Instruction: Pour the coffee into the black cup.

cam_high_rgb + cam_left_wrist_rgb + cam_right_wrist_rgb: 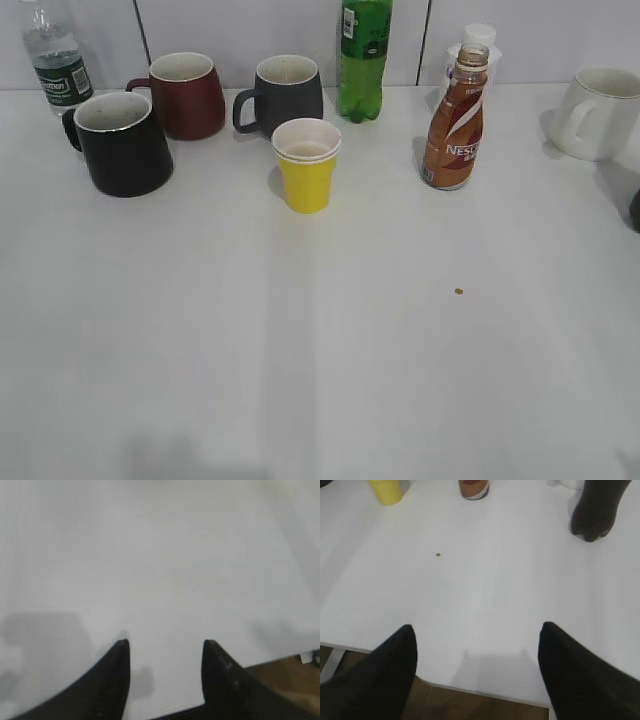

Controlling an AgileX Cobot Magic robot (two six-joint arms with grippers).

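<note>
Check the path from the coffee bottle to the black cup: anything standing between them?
Yes. The yellow paper cup stands on the table roughly on the line from the coffee bottle to the black cup. The dark grey mug and green bottle sit further back, off that line.

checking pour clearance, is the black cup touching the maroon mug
Can't tell. The exterior view shows no strip of white table between the black cup and the maroon mug behind it.
</note>
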